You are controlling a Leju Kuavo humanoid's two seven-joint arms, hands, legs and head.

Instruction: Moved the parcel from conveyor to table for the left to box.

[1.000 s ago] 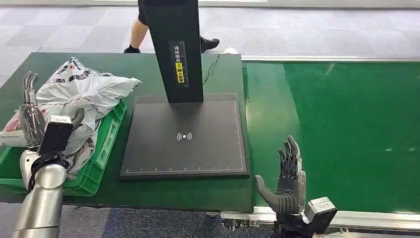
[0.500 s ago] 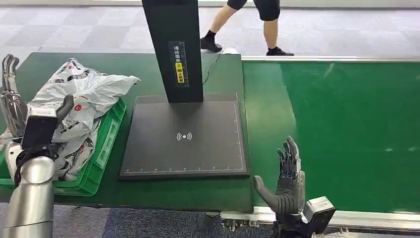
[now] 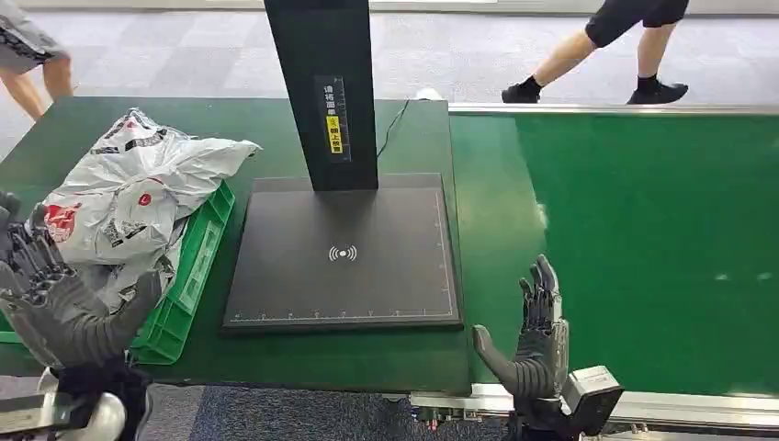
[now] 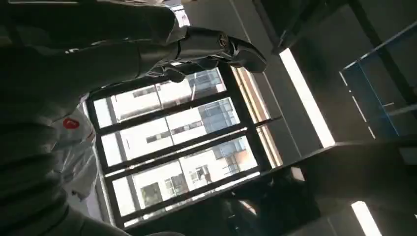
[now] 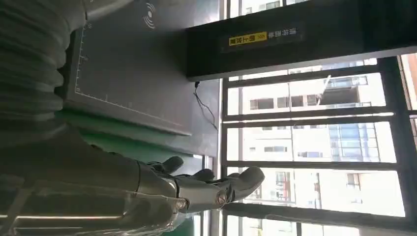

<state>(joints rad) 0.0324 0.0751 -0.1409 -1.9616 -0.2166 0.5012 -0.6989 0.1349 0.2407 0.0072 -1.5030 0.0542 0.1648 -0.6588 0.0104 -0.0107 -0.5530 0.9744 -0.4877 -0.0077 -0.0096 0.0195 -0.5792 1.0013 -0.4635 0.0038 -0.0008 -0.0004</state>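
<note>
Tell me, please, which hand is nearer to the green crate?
Left. The left hand hovers open at the green crate's near edge; the right hand waits across the black scanner pad, by the conveyor.

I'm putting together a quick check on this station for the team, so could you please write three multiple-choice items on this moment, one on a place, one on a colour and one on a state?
1. Where do the parcels lie?
A. on the conveyor belt
B. in the crate at the table's left end
C. on the black scanner pad

2. What colour is the crate?
A. green
B. blue
C. red

3. What state is the right hand in?
A. holding a parcel
B. pressing on the pad
C. open, holding nothing

Answers:
1 B: the white bags are piled in the crate, and the conveyor belt and scanner pad are bare.
2 A: its walls are bright green.
3 C: its fingers are spread upward at the belt's near edge.
</note>
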